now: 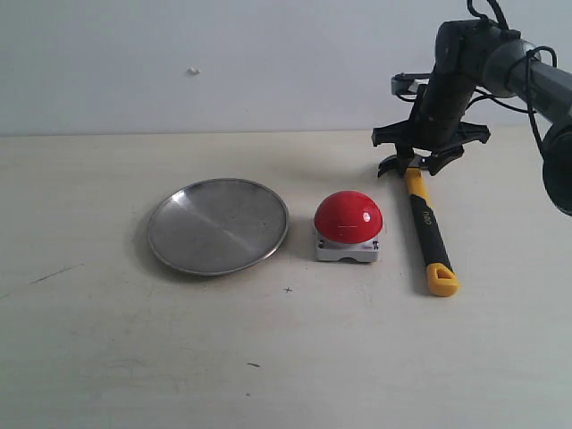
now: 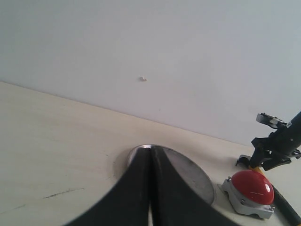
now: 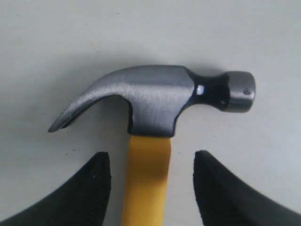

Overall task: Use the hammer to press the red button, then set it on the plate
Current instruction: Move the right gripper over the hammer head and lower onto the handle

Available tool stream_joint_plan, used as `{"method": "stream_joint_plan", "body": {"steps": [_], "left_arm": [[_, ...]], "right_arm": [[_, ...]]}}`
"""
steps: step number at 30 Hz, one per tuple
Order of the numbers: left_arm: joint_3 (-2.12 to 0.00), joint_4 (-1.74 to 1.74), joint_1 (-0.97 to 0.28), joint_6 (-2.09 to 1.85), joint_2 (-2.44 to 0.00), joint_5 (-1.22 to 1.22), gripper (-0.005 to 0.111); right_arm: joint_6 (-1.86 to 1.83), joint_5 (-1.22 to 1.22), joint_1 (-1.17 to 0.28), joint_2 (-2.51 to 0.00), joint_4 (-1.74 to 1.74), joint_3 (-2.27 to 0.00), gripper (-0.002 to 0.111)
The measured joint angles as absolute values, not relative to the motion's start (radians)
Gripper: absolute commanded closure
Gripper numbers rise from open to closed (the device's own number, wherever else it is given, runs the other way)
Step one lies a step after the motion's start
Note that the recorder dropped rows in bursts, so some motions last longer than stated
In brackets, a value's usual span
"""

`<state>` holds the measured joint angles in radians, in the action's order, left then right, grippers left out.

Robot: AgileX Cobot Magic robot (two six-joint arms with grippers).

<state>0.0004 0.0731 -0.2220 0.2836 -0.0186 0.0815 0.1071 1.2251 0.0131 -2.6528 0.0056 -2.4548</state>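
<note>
plate [image 1: 217, 225] left of button [image 1: 349, 219], hammer [image 1: 427, 234] just right of button, all on table [image 1: 89, 357]

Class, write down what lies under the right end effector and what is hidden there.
The hammer lies flat on the table, its yellow neck between the jaws of the open right end effector. In the exterior view the end effector covers part of the head.

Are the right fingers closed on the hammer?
No, the fingers stand apart, one on each side of the hammer, with gaps showing.
</note>
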Motion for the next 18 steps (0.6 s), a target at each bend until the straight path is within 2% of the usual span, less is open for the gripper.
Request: {"method": "stream_joint_plan", "body": {"steps": [14,18], "left_arm": [[0.000,0.073,-0.222,0.284,-0.019,0.081,0.107],[0.000,0.073,-0.222,0.284,-0.019,0.081,0.107]], "right_arm": [[0.119,1.225,0.013,-2.689,0.000,-2.455,0.056],[0.121,1.225,0.013,-2.689,0.000,-2.455,0.066]]}}
